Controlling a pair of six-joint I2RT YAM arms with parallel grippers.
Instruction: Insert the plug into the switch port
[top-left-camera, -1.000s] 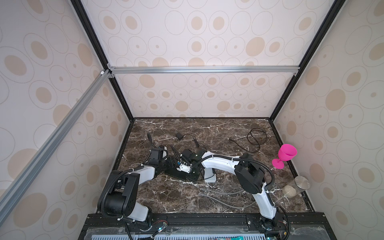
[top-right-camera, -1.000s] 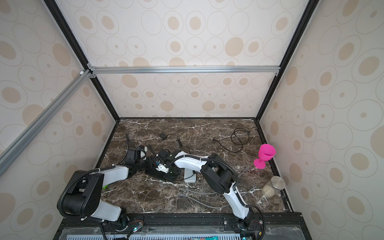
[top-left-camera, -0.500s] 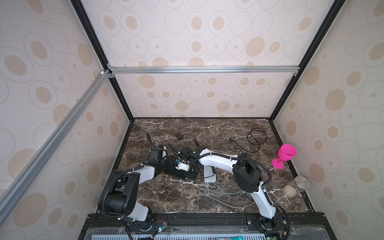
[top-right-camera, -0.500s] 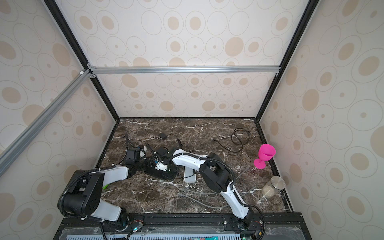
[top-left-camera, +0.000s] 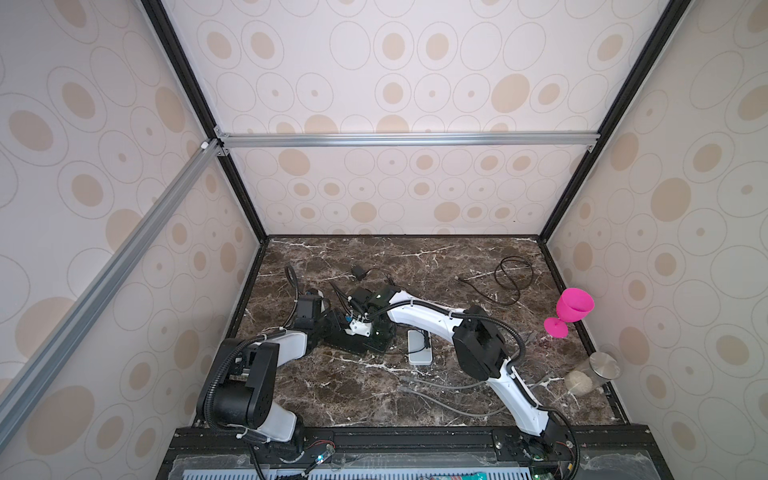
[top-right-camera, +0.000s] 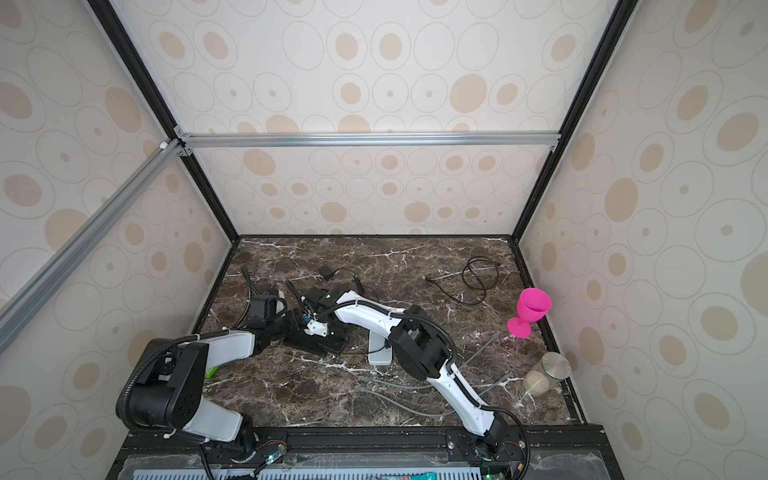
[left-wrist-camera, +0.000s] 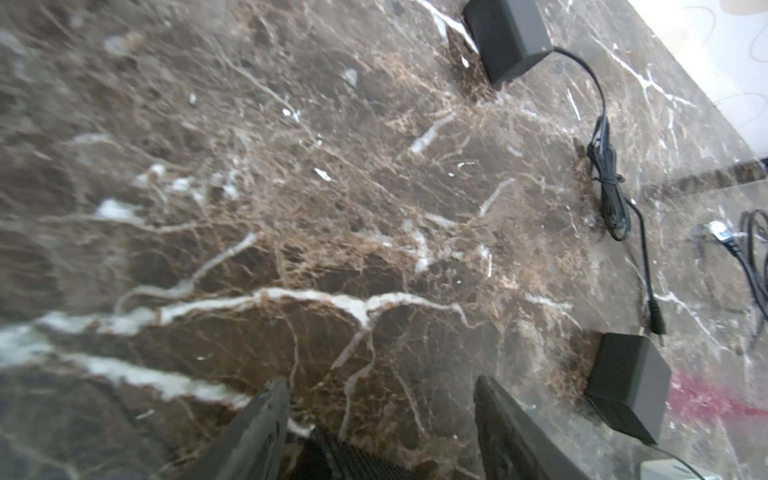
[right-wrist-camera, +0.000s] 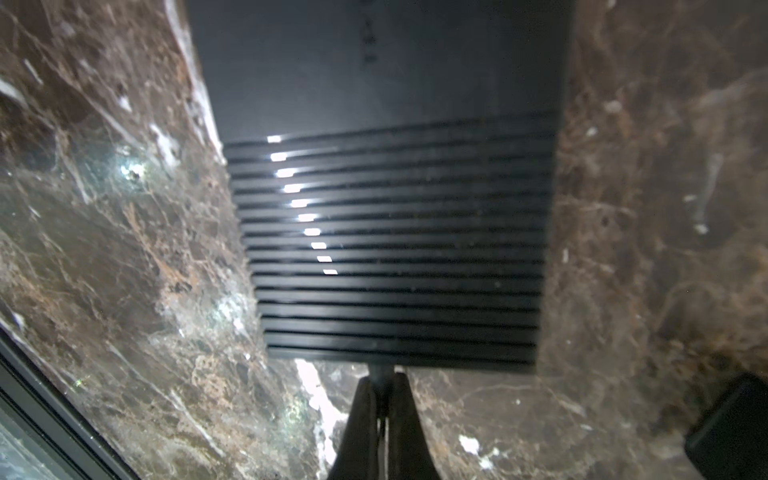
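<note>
Shifted leftward since the earlier frame: your right arm (top-left-camera: 432, 322). Right fingers (right-wrist-camera: 365, 399) pressed together on the plug (right-wrist-camera: 380, 371), which touches the switch (right-wrist-camera: 390, 249) edge on the tabletop (right-wrist-camera: 124, 249); left fingers (left-wrist-camera: 266, 428) spread.

the right arm (top-left-camera: 428, 320) has swung left toward the switch (top-left-camera: 347, 344).

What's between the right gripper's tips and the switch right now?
In the right wrist view, only the dark plug, pinched by the right gripper, bridges to the switch edge.
</note>
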